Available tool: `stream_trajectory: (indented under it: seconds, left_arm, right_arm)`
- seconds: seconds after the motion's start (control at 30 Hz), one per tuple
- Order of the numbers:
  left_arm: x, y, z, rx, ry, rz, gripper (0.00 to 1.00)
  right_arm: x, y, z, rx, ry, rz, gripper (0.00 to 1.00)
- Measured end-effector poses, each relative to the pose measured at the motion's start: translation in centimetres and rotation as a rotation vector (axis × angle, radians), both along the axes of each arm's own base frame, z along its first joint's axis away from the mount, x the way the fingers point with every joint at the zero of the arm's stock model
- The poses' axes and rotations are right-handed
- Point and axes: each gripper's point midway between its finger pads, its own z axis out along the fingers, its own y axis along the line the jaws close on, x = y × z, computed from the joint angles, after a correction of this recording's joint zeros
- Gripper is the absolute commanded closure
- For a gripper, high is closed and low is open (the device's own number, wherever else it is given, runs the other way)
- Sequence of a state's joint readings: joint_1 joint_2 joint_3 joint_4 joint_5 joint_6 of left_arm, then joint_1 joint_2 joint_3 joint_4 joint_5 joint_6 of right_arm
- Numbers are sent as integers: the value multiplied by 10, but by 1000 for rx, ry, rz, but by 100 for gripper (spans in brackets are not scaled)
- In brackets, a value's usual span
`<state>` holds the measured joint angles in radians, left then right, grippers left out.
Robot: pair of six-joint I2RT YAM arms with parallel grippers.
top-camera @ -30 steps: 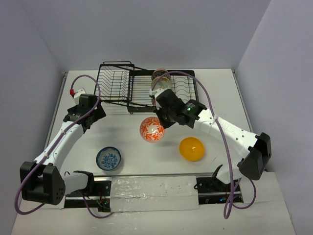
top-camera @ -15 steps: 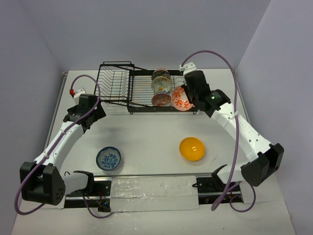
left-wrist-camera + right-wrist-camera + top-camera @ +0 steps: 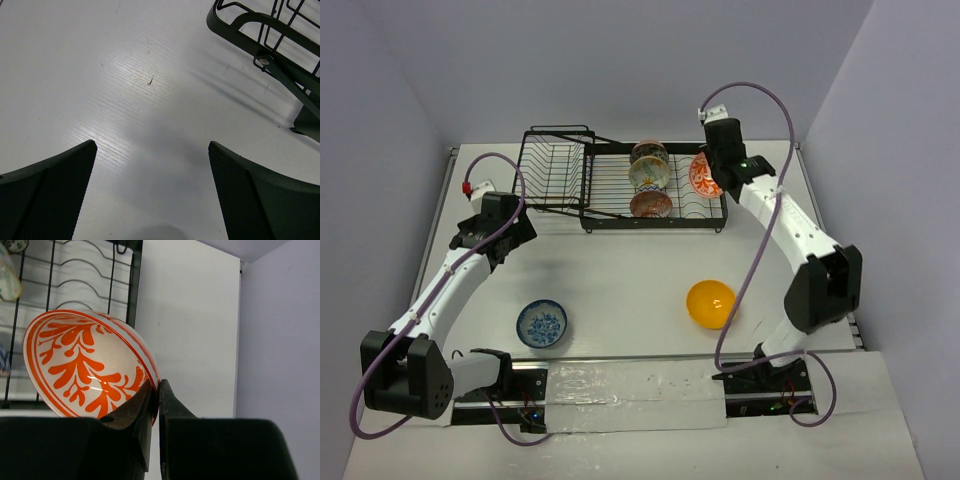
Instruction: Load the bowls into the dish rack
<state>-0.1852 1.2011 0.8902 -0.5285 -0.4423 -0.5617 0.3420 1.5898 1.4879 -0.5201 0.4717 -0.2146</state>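
Note:
My right gripper (image 3: 708, 178) is shut on the rim of the orange-red floral bowl (image 3: 87, 365) and holds it on edge over the right end of the black wire dish rack (image 3: 610, 212). In the top view this bowl (image 3: 700, 175) is by the rack's far right corner. Three bowls stand on edge among the dividers: a dark patterned one, a pale floral one (image 3: 649, 166) and a red-brown one (image 3: 650, 204). The blue patterned bowl (image 3: 541, 323) and the plain orange-yellow bowl (image 3: 710, 303) sit on the table. My left gripper (image 3: 150, 165) is open and empty above bare table left of the rack.
The rack's tilted basket section (image 3: 554, 165) is at its left end; its corner shows in the left wrist view (image 3: 265, 35). Walls close the table on the left, back and right. A taped rail (image 3: 640, 385) runs along the near edge.
My right gripper carried the orange-red floral bowl from the table's middle up and right, to the far right end of the rack. The left arm has not moved.

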Motion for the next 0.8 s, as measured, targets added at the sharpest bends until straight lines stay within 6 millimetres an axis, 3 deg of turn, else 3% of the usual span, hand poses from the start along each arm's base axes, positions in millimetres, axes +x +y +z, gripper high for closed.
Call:
stream_trajectory:
  seconds: [0.33,0.57,0.8]
  left_arm:
    - [0,0,0,-1,0,-1,1]
    - [0,-2,0,-9,1,-8,1]
    - [0,-3,-1,-13,3,-12,1]
  right_arm:
    - [86,-17,-16,-70,-41,-46,100]
    - [114,-27,-12,-176,-150,-11,100]
    - [135,-20,0,-245,-274,66,100]
